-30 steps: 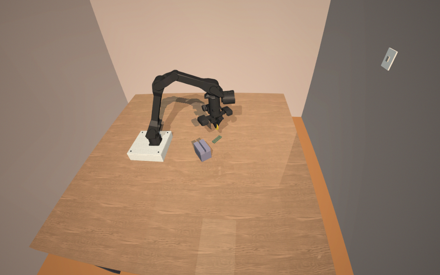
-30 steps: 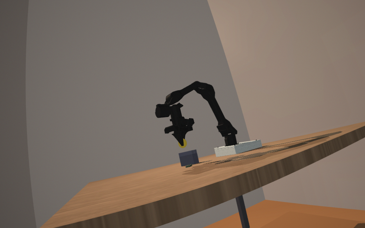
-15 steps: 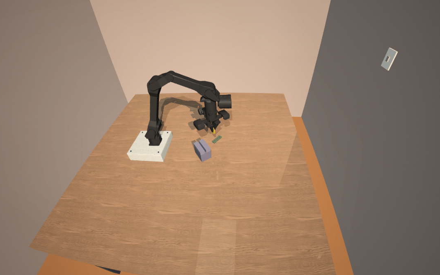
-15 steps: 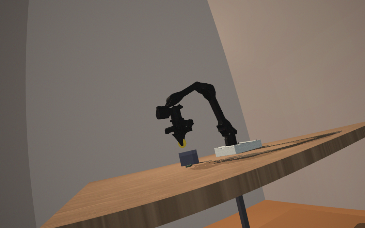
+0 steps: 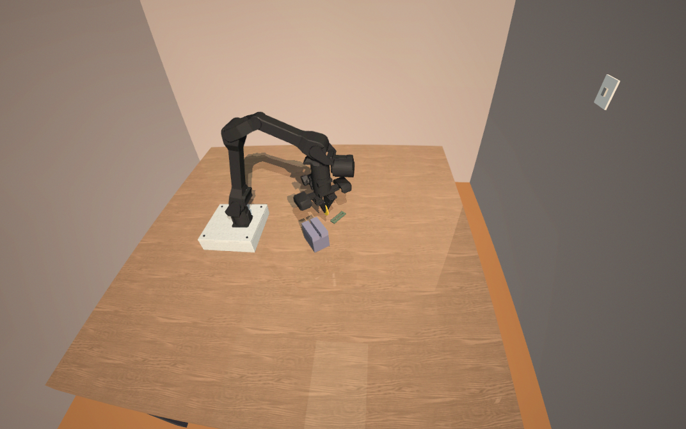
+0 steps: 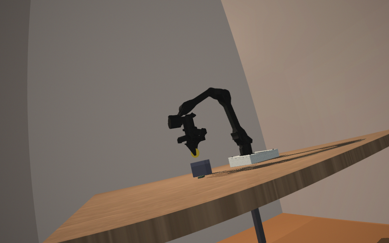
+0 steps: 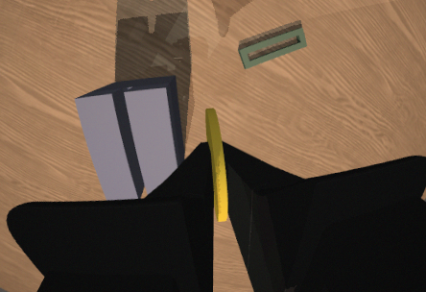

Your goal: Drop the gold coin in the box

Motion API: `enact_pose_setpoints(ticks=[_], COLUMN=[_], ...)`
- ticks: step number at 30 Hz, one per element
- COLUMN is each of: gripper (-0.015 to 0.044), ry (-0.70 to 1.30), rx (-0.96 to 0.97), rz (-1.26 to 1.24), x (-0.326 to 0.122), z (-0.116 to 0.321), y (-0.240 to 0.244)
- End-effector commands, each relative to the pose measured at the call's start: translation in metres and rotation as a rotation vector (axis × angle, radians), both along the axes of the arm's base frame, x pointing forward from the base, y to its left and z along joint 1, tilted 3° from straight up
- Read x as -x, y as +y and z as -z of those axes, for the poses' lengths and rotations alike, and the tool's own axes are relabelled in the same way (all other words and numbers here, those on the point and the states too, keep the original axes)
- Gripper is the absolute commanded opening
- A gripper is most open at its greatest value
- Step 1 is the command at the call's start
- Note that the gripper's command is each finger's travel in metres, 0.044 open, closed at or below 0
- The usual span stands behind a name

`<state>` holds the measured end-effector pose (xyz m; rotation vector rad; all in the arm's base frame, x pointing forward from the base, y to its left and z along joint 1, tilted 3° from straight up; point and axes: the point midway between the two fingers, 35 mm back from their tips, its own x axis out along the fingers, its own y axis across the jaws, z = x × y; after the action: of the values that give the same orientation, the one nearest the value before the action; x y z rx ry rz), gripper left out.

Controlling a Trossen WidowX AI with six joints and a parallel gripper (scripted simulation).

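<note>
1. Landmark: grey slotted box (image 5: 320, 241) (image 6: 201, 169) (image 7: 149, 136), on the wooden table (image 5: 281, 319) (image 6: 159, 199) (image 7: 336, 101).
2. Claw (image 5: 327, 206) (image 6: 195, 153) (image 7: 211, 150) nearly closed, pinching the gold coin (image 5: 327, 210) (image 6: 197, 153) (image 7: 220, 187); higher than the box, coin on edge, outside the slot.
3. Green holder (image 5: 338, 217) (image 6: 201, 176) (image 7: 245, 60) lies near the box, apart from it, its groove vacant.
4. White base (image 5: 210, 242) (image 6: 267, 154) well apart from the box.

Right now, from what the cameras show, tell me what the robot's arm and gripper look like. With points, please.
The arm (image 5: 285, 130) (image 6: 201, 98) is matte black, with chunky rounded joints and slim straight links. The gripper (image 5: 326, 209) (image 6: 195, 153) (image 7: 211, 150) is black too, its angular fingers narrowing toward the tips. No cables or lettering can be made out.
</note>
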<state>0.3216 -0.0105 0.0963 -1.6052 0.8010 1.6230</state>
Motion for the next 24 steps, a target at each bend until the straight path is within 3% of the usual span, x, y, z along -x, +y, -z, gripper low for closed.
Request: enact_pose_setpoints(ticks=[1,24], gripper=[0.0000,0.0000], ry=[-0.003,0.004], rx=[0.006,0.003], rz=[-0.001,0.003], x=[0.006,0.032], z=[0.000,0.005], y=[-0.009,-0.038])
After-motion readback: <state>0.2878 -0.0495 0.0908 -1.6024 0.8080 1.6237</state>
